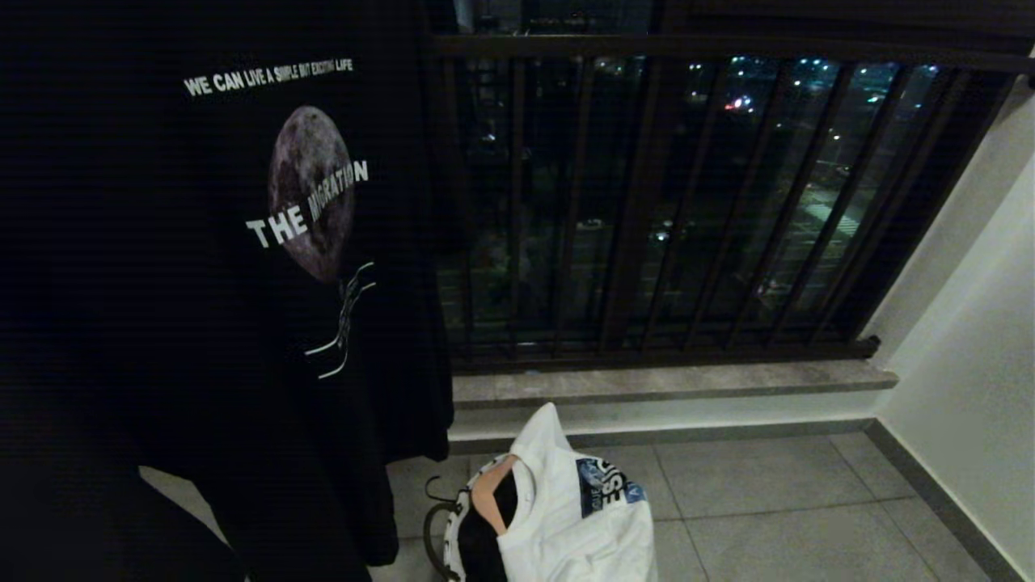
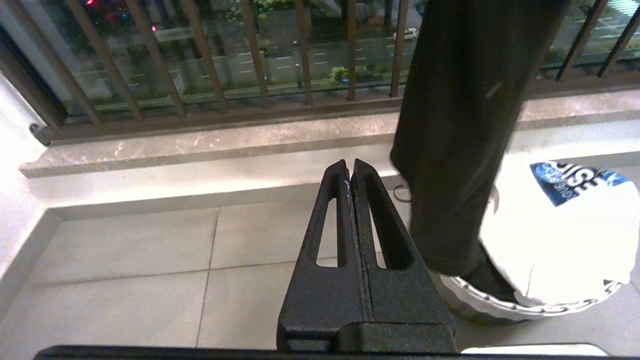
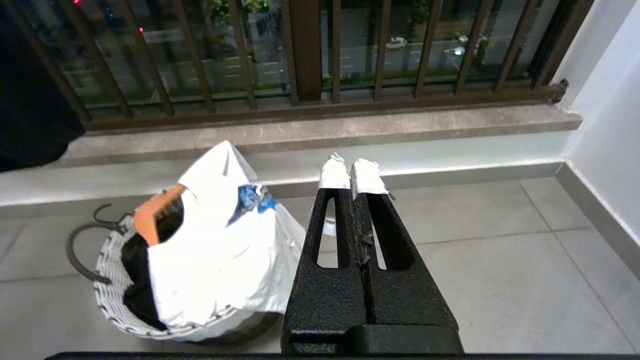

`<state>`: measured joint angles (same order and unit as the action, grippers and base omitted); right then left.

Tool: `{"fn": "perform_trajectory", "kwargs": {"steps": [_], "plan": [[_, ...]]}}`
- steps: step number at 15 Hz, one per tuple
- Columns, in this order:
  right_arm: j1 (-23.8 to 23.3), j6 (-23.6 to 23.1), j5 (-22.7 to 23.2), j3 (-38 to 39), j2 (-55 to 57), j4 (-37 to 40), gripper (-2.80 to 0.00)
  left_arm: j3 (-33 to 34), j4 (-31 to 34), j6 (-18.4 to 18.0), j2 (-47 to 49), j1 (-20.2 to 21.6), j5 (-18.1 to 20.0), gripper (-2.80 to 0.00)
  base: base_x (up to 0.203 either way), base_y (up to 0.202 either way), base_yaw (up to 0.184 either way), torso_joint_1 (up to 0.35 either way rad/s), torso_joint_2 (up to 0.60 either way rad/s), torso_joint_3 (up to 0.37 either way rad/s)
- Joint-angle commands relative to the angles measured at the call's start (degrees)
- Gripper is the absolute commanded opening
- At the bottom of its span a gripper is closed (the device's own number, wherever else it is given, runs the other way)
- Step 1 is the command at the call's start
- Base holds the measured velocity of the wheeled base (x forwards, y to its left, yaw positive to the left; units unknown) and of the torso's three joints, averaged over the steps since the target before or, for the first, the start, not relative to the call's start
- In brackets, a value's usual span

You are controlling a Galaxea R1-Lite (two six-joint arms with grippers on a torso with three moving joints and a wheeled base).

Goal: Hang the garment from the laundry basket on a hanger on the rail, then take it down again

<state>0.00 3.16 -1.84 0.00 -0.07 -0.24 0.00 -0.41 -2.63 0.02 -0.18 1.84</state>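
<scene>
- A large black T-shirt (image 1: 210, 267) with a grey moon print and white lettering hangs down the left half of the head view, hiding whatever holds it up; its lower part runs off the bottom edge of the frame at lower left.
- The round woven laundry basket with the white, patterned rim (image 3: 107, 295) stands on the pale grey floor tiles (image 1: 768, 501) at the bottom centre of the head view, partly cut off by the frame edge.
- A white garment with a blue printed patch (image 1: 578, 509) is heaped over the basket — it rises in a peak above the rim and spills down the basket's front side.
- Inside the garment's neck opening an orange piece (image 3: 152, 212) shows, over something black lying in the basket.
- A thin dark hook (image 3: 82, 235) curves out beside the basket on the tiles.
- Behind the basket runs a grey stone sill (image 1: 671, 381), and above it a dark brown window grille of upright bars (image 1: 647, 202) with night lights beyond.
- A white wall (image 1: 970, 339) closes the right side of the frame.
- The left gripper (image 2: 350, 167) sits at the centre of its own view, jaws pressed together, nothing between them; the hanging black shirt falls just beside it.
- The right gripper (image 3: 352, 167) — white-wrapped fingertips (image 3: 334, 175) — also has its jaws pressed together and empty, near the basket but apart from it.
- Neither arm shows in the head view.
</scene>
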Motion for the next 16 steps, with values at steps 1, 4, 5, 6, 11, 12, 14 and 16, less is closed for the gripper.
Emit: {"fn": "perform_trajectory", "kwargs": {"steps": [1, 4, 5, 6, 11, 12, 14, 16], "plan": [[0.00, 0.01, 0.00, 0.00, 0.07, -0.02, -2.80, 0.17, -0.02, 0.00, -0.11, 0.01, 0.00, -2.80, 0.000, 0.000, 0.000, -0.235, 0.49, 0.271], [0.00, 0.08, 0.00, 0.00, 0.07, -0.02, -2.80, 0.12, -0.02, 0.00, -0.11, 0.01, 0.00, -2.80, 0.000, 0.000, 0.000, -0.218, 0.48, 0.266], [0.00, 0.01, 0.00, 0.00, 0.07, -0.02, -2.80, 0.17, -0.02, 0.00, -0.11, -0.07, 0.00, -2.80, 0.000, 0.000, 0.000, -0.212, 0.48, 0.266], [0.00, 0.01, 0.00, 0.00, 0.07, -0.02, -2.80, 0.17, 0.08, 0.00, -0.11, 0.00, 0.00, -2.80, 0.000, 0.000, 0.000, -0.213, 0.47, 0.263], [0.00, 0.09, 0.00, 0.00, 0.07, -0.02, -2.80, 0.18, -0.02, 0.00, -0.11, 0.01, 0.00, -2.80, 0.000, 0.000, 0.000, -0.195, 0.47, 0.263], [0.00, 0.09, 0.00, 0.00, 0.07, -0.02, -2.80, 0.09, -0.02, 0.00, -0.11, 0.00, 0.00, -2.80, 0.000, 0.000, 0.000, -0.181, 0.45, 0.272], [0.00, 0.09, 0.00, 0.00, 0.07, -0.02, -2.80, 0.16, 0.00, 0.00, -0.11, 0.01, 0.00, -2.80, 0.000, 0.000, 0.000, -0.173, 0.44, 0.279], [0.00, 0.09, 0.00, 0.00, 0.07, -0.02, -2.80, 0.18, 0.08, 0.00, -0.11, 0.01, 0.00, -2.80, 0.000, 0.000, 0.000, -0.116, 0.33, 0.201]]}}
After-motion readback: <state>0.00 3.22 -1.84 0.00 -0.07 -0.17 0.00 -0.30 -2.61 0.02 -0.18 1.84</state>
